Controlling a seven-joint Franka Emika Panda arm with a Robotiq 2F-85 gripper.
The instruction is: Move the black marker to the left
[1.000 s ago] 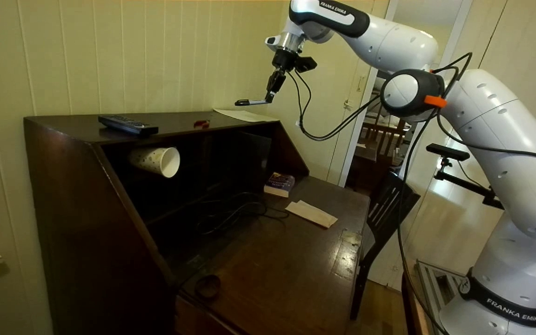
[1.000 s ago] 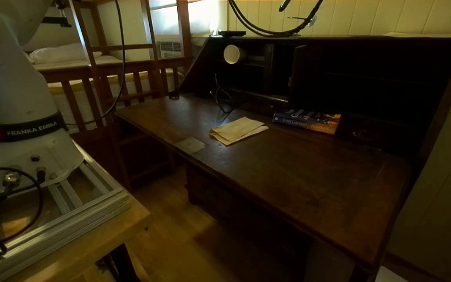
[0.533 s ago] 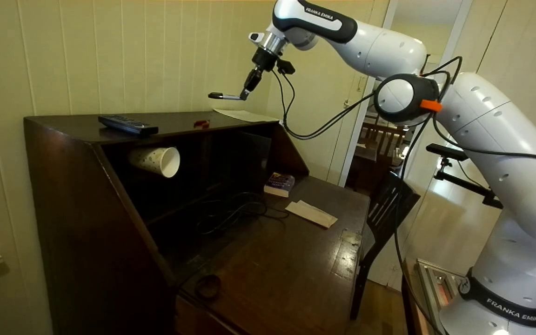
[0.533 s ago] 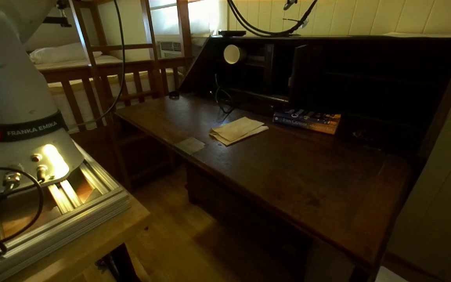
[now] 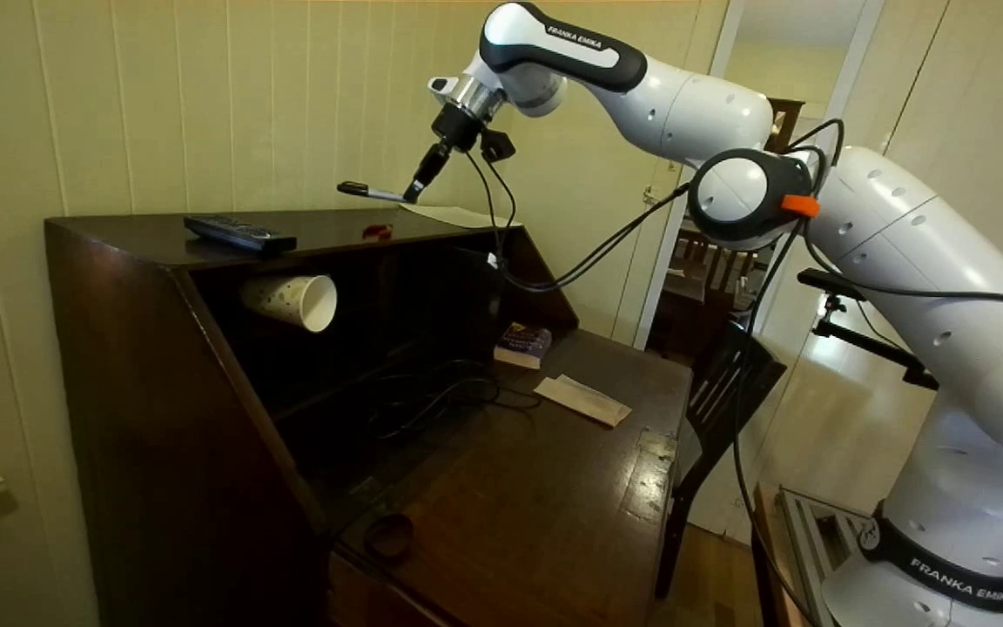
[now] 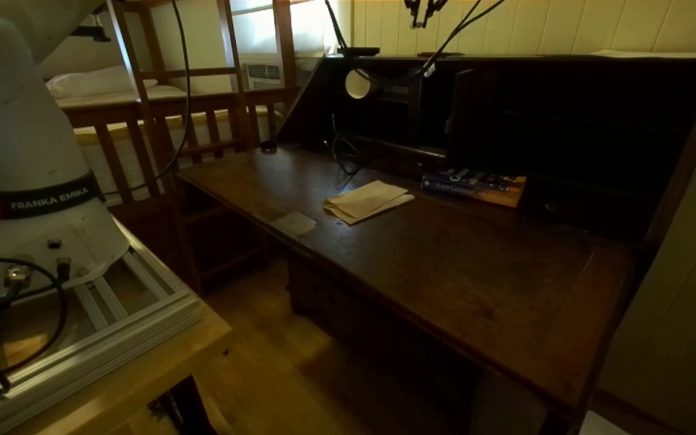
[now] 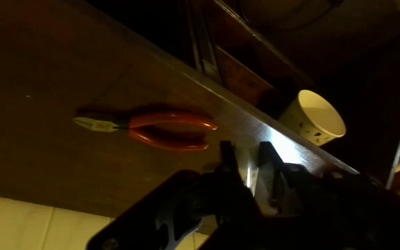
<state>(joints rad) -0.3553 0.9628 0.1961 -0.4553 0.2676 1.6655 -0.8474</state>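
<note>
The black marker [image 5: 371, 192] has a black cap and a grey barrel. My gripper [image 5: 412, 193] is shut on its barrel end, and the cap points left with its end a little higher. Both are in the air above the dark desk's upper top [image 5: 319, 228]. The gripper also shows at the upper edge of an exterior view [image 6: 418, 24]. In the wrist view my gripper [image 7: 245, 147] has its dark fingertips a small gap apart. The marker cannot be made out clearly there against the glare and blur.
On the upper top lie a black remote [image 5: 240, 233], red-handled pliers [image 7: 172, 130] and white paper [image 5: 458, 215]. A paper cup [image 5: 292, 300] lies on its side in the compartment below the top's front edge. My hanging cables [image 6: 408, 77] loop in front of the compartments.
In both exterior views my gripper has moved left and a little lower. The marker has moved along with it, and its cap end now tilts slightly up.
</note>
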